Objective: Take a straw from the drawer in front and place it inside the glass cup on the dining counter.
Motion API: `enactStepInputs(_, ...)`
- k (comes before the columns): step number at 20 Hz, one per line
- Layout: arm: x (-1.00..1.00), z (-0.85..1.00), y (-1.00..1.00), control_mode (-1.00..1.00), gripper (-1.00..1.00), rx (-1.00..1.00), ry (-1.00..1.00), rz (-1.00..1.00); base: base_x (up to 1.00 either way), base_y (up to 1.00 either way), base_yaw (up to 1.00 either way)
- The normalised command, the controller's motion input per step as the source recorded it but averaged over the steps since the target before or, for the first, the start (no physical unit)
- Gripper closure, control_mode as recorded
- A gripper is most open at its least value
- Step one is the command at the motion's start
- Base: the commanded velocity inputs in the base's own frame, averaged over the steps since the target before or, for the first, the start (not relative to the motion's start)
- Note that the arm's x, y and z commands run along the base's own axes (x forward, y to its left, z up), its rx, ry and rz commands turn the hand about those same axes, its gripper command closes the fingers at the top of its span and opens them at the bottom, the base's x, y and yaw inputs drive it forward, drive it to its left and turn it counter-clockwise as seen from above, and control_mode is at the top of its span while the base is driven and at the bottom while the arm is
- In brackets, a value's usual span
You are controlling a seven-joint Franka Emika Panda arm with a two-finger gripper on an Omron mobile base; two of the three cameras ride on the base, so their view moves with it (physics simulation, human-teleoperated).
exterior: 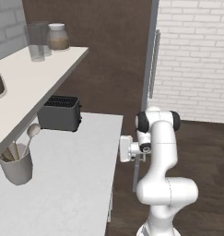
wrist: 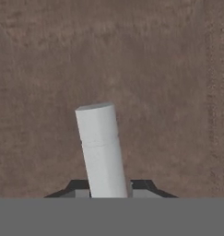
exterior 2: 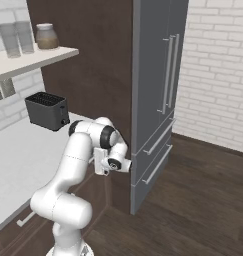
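Against brown front, claw (wrist: 104, 193) on handle (wrist: 100, 147).

A black toaster (exterior: 61, 113) sits at the back of the narrow white worktop (exterior: 72, 184), centre left in the left base view. A grey utensil pot (exterior: 16, 167) with wooden spoons stands at lower left. Above, a white shelf (exterior: 26, 83) carries two tall clear glasses (exterior: 38, 40) and a brown-filled jar (exterior: 58, 37) at upper left. A grey refrigerator (exterior 2: 155, 100) fills the centre of the right base view, white brick wall (exterior 2: 218, 75) at right
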Motion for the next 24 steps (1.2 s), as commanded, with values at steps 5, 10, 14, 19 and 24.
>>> enactStepInputs(5, 0.00, 0.10, -0.83, -1.00, 1.00, 0.10, 0.00, 0.00, 0.00, 0.00, 0.00)
enactStepInputs(10, 0.00, 0.10, -1.00, -1.00, 1.00, 0.15, 0.08, -0.01, 0.00, 0.00, 0.00)
enactStepInputs(14, 0.03, 0.07, -1.00, -1.00, 1.00, 0.16, 0.12, 0.00, 0.00, 0.00, 0.00)
enactStepInputs(19, 0.17, 0.09, -0.97, -1.00, 1.00, 0.16, 0.11, 0.00, 0.00, 0.00, 0.00)
enactStepInputs(24, 0.16, 0.01, -0.65, -1.00, -1.00, 0.09, 0.09, 0.00, 0.00, 0.00, 0.00)
